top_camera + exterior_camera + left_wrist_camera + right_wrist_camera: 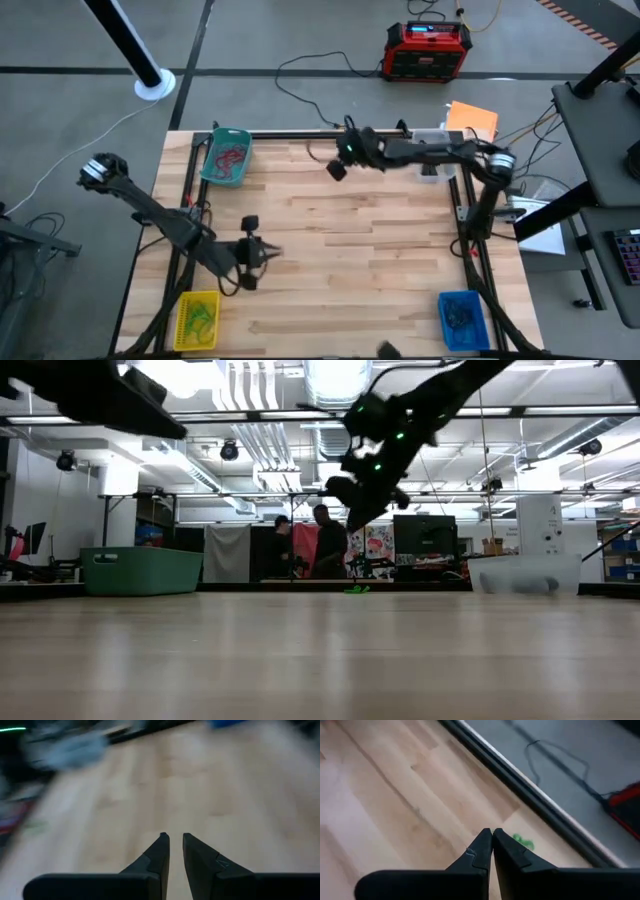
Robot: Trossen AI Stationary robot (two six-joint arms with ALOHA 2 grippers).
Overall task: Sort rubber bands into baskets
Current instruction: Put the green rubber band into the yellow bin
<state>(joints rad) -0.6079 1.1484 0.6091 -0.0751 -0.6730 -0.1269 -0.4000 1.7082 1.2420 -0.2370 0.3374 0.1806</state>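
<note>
A green rubber band [522, 840] lies on the wooden table [380, 270] close to its far edge, just beyond the right gripper [492, 833], whose jaws are pressed together with nothing between them. In the low view the same band [356, 589] shows as a small green spot at the middle of the frame, below that gripper [362, 510]. In the high view the right gripper [338, 168] hangs above the table at upper centre.

Of the 4 baskets, the teal basket [226, 157] sits at the upper left of the table with red bands [230, 157] inside, the clear basket [432, 150] at the upper right, the yellow basket [197, 320] at the lower left holding green bands [200, 318], and the blue basket [462, 320] at the lower right holding dark bands [461, 316].

The left gripper [268, 252] hovers over the table's left half, its jaws a narrow gap apart and holding nothing [176, 839].
</note>
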